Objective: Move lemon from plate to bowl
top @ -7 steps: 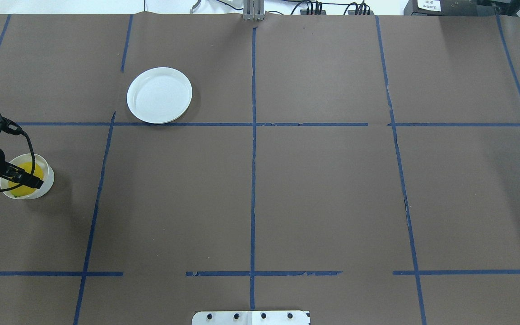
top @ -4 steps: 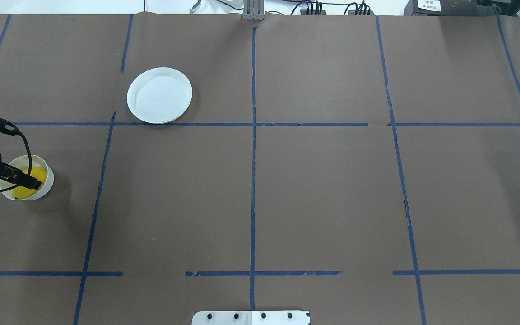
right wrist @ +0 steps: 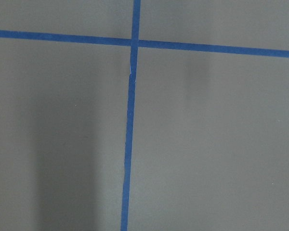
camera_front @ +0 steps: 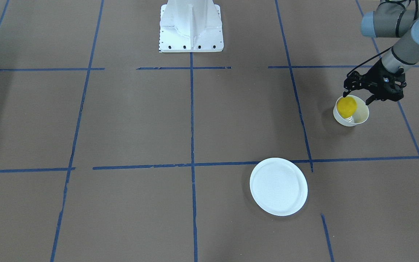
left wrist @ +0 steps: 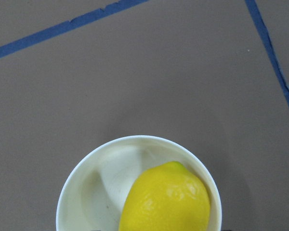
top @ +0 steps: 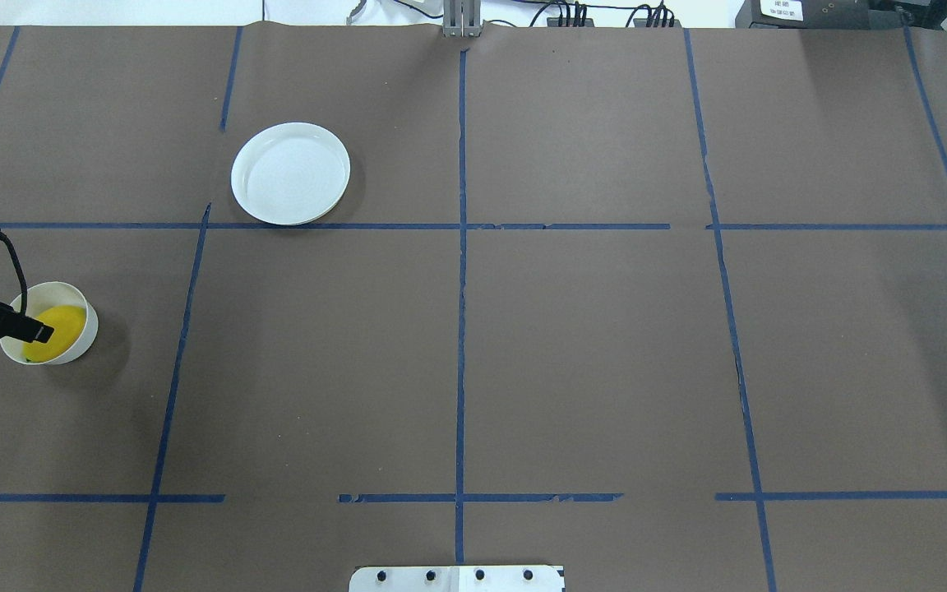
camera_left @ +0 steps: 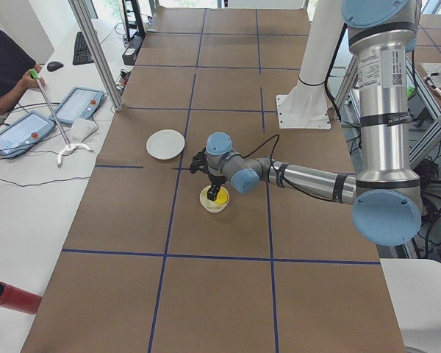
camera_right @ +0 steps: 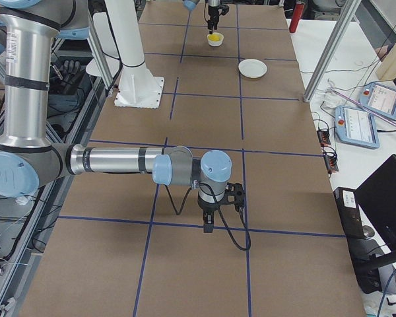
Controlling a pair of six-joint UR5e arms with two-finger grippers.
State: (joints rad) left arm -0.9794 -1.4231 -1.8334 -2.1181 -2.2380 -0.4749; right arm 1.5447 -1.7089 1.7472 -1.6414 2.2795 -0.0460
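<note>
The yellow lemon point(camera_front: 346, 106) lies inside the small white bowl point(camera_front: 360, 115), and no finger touches it. My left gripper point(camera_front: 356, 98) hangs just above the bowl, open, with its fingers spread past the rim. In the overhead view one finger point(top: 30, 330) crosses the bowl point(top: 87, 316) beside the lemon point(top: 58, 332). The left wrist view looks down on the lemon point(left wrist: 166, 202) in the bowl point(left wrist: 101, 183). The white plate point(camera_front: 278, 186) is bare; it also shows in the overhead view point(top: 290, 173). My right gripper point(camera_right: 208, 228) shows only in the exterior right view, low over the table; I cannot tell its state.
Brown paper with blue tape lines covers the table point(top: 473, 353). The robot's white base point(camera_front: 190, 27) stands at the table's edge. An operator's desk with tablets point(camera_left: 29, 125) runs along the far side of the table.
My left gripper has drawn back toward the overhead view's left edge, leaving more of the lemon uncovered. The lemon, bowl and plate have stayed in place.
</note>
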